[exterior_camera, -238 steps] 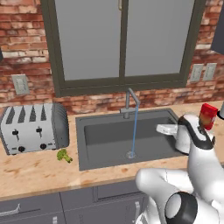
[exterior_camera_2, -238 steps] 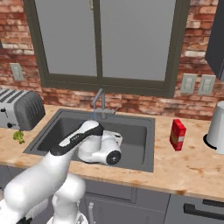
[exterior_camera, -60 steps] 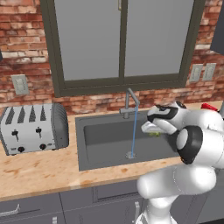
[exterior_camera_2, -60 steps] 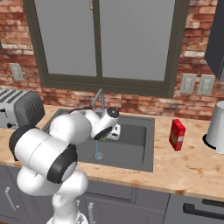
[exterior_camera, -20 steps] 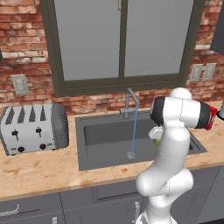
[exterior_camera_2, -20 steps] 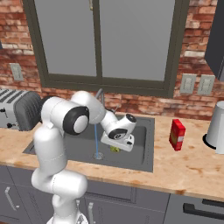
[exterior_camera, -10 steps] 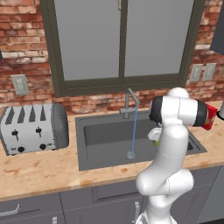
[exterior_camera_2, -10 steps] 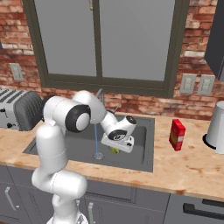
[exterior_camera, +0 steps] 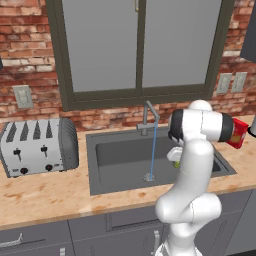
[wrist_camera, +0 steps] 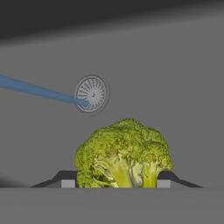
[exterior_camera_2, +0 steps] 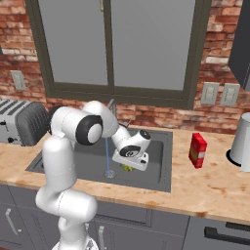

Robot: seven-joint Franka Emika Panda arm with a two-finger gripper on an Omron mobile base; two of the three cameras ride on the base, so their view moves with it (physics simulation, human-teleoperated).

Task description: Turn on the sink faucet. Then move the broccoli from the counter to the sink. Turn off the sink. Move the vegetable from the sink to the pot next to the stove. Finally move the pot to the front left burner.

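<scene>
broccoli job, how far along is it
Done: the faucet is on, a blue stream running to the drain, and the broccoli is off the counter. In hand: the pincer grips the broccoli low over the sink floor, not yet released. Left: let go, shut the water off, then the pot and burner steps.

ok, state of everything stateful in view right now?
sink faucet: on, water streaming to the drain
gripper: shut on the broccoli, over the sink
broccoli: held between the fingers, not yet released
sink: basin holds no items
window: closed
</scene>
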